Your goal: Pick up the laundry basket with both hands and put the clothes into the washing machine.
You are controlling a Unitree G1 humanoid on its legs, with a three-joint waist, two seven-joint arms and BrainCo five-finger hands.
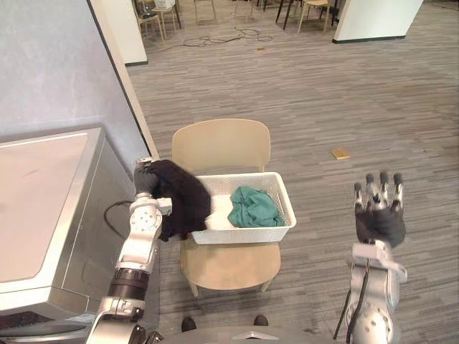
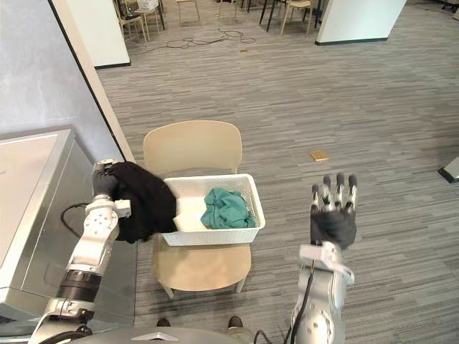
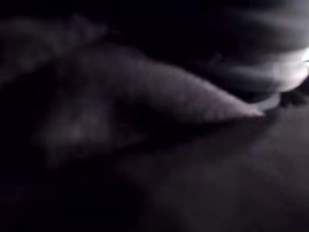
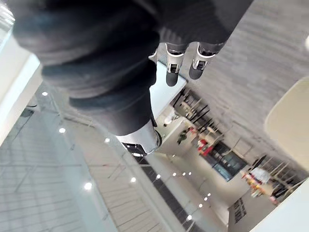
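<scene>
The white latticed basket (image 1: 244, 233) sat on a smooth beige chair (image 1: 222, 143), with a crumpled green cloth (image 1: 254, 208) inside. A limp black garment (image 1: 185, 201) draped over its left rim and over the left hand (image 1: 145, 179), which held it closed in its fingers. The right hand (image 1: 379, 211) hung well apart, fingers straight and spread

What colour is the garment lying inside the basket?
The garment is teal green, clearest in the left eye view.

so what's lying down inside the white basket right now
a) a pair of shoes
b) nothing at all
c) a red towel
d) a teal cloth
d: a teal cloth lies bunched inside the white basket, while the black garment hangs over the basket's left edge at the left hand.
</scene>
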